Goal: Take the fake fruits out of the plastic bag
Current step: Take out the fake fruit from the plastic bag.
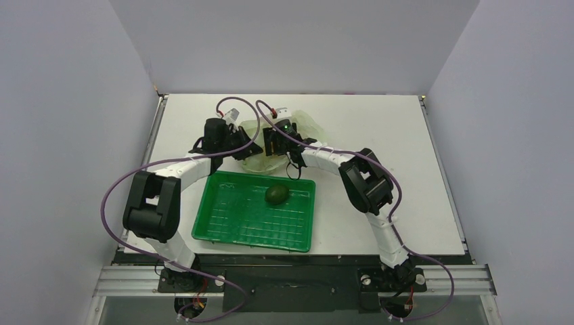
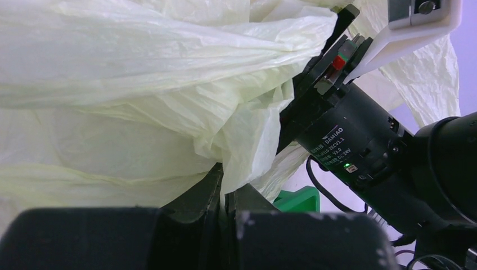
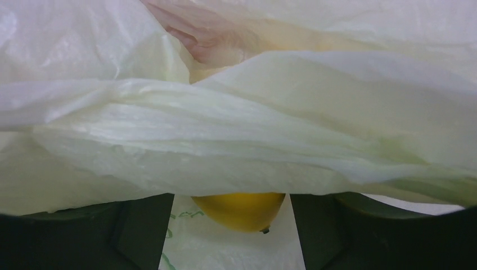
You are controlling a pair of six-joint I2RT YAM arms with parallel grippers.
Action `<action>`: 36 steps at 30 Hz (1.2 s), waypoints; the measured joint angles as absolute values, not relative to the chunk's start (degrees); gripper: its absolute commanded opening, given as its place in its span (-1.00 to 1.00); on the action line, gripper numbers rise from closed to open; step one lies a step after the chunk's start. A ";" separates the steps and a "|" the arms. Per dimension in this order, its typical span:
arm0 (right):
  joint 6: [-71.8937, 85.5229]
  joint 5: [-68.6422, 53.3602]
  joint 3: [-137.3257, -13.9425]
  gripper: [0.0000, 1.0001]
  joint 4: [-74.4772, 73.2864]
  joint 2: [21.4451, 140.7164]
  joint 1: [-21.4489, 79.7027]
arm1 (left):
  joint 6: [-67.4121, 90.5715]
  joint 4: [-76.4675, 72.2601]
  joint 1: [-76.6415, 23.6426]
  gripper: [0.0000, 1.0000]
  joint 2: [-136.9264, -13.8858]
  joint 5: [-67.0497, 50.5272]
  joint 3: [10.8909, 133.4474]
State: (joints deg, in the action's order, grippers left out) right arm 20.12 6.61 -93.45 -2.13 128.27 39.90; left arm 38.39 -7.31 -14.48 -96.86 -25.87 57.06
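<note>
Surface [image 1: 379, 122], white: carries everything.
Green tray [image 1: 223, 223], centre: apparently the drop-off.
Plastic bag [image 1: 308, 125], at tray's twelve o'clock: pale yellow-green, crinkled, translucent.
Left hand [image 2: 225, 188]: clamped on a bag fold, seemingly lifting the mouth.
Right hand [image 3: 232, 225]: fingers apart, either side of the glossy lemon [image 3: 239, 211] inside the bag.
Dark green fruit [image 1: 277, 194]: tray's one o'clock.

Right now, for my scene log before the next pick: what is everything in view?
table: one, white, under everything.
tray: one, green, near middle of the table.
dark green fruit: one, in the tray's far right part.
plastic bag: one, pale yellow-green, behind the tray.
yellow fruit: one, under a bag fold.
reddish shape: one, dim through the bag, unclear.
left gripper: shut on the plastic bag.
right gripper: open, straddling the yellow fruit.
</note>
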 measured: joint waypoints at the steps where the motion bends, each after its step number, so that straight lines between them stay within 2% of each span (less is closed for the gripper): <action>1: 20.12 6.59 -93.47 0.20 -1.61 128.27 39.90 | 38.39 -7.38 -14.48 -1.00 -96.90 -25.96 57.14; 2: 20.18 6.57 -93.58 0.15 -1.13 128.27 39.90 | 38.44 -7.46 -14.48 -1.00 -97.01 -26.02 57.28; 4: 20.38 6.50 -93.93 -0.16 -0.93 128.27 39.90 | 38.46 -7.57 -14.48 -1.00 -97.25 -26.17 57.60; 5: 20.45 6.52 -94.26 -0.22 -0.95 128.27 39.90 | 38.46 -7.60 -14.48 -1.00 -97.41 -26.20 57.82; 8: 21.06 6.46 -95.22 -0.60 -0.82 128.27 39.88 | 38.41 -7.57 -14.48 -1.00 -97.54 -26.22 58.24; 14: 21.50 5.98 -95.53 -0.97 -0.75 128.27 39.88 | 38.26 -6.42 -14.48 -1.00 -97.54 -26.11 58.83; 24: 23.73 3.49 -90.80 -1.00 -2.15 124.49 40.12 | 32.14 -0.93 -14.48 -1.00 -94.85 -23.55 60.14; 36: 24.95 -0.56 -87.09 -1.00 -8.60 110.50 40.91 | 29.32 -0.36 -14.46 -1.00 -94.50 -23.09 60.14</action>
State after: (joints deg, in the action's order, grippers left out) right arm 24.95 -0.56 -87.09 -8.60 110.50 40.91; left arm 29.32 -0.36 -14.46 -94.50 -23.09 60.14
